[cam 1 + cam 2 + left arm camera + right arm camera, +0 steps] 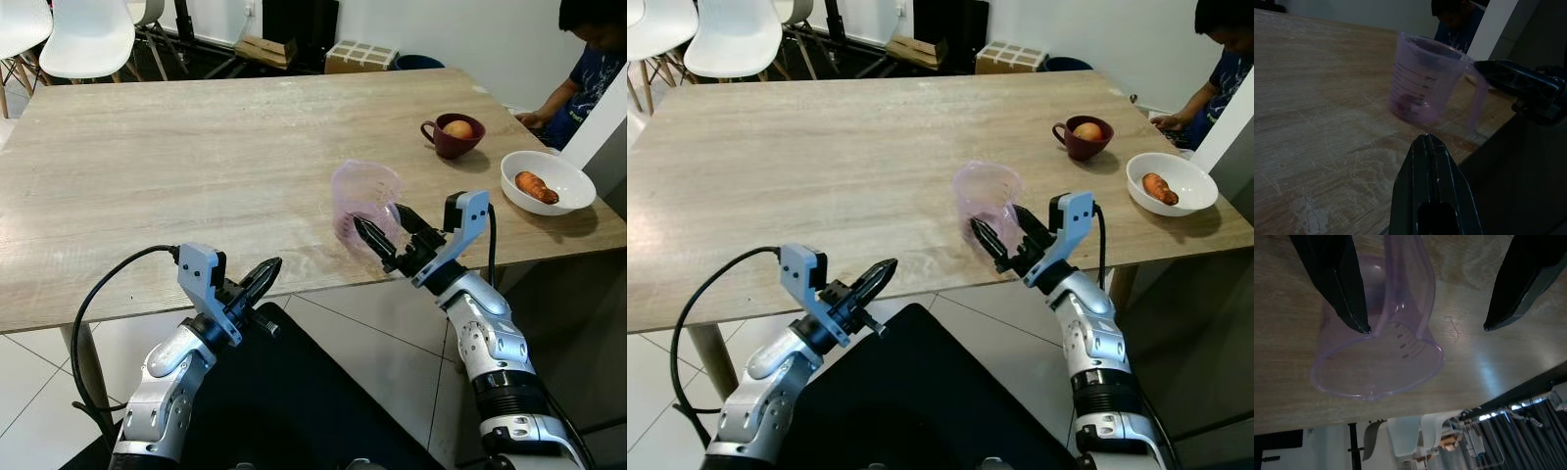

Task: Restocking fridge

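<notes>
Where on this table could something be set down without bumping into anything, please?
The broad stretch of table left of the measuring cup, back toward the white chairs, is bare. The right end is crowded: the open right claw at the cup, a dark red mug holding fruit, and a white bowl beside a seated person.

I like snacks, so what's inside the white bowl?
An orange-brown sweet potato lies inside the white bowl, near the table corner. Whatever is beneath it is covered.
</notes>
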Controlling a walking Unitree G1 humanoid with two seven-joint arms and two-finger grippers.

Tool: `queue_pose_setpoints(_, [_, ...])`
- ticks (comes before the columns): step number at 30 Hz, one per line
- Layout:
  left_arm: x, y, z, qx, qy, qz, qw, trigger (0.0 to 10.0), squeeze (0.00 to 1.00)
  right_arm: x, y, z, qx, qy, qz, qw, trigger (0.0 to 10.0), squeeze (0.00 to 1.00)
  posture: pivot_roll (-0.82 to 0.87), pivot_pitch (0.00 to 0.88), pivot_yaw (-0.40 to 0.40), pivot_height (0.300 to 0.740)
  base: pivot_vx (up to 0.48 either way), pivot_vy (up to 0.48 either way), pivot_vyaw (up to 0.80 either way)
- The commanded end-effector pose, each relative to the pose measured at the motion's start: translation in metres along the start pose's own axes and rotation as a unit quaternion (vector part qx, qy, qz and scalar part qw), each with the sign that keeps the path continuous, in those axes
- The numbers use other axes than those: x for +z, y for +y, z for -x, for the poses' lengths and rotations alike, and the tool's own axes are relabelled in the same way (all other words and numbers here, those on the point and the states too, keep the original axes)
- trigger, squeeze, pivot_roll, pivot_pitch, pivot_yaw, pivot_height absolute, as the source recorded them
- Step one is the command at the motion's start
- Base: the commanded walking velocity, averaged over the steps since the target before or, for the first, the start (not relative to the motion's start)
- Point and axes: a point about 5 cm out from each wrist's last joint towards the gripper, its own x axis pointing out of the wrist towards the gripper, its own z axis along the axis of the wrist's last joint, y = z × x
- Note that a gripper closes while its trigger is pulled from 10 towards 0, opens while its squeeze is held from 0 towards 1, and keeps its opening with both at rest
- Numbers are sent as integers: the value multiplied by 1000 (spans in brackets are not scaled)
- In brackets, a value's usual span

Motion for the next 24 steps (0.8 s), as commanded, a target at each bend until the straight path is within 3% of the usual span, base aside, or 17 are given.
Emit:
queue_pose_setpoints(1, [-5,2,2,4,11,-2,1000,10000,0,-9,0,1,-7,24,17,1000,10000,0,-60,130,-34,740,0,0,0])
queue_pose_setpoints(9, [-5,2,1,5,11,-2,1000,10000,0,-18,-3,1,-41,48,46,997,10000,0,-59,131,-34,740,0,0,0])
queue_pose_setpoints(24, [-4,5,-1,11,13,-5,1000,10000,0,-9,-38,6,-182,31,71,980,10000,0,-60,130,-26,740,0,0,0])
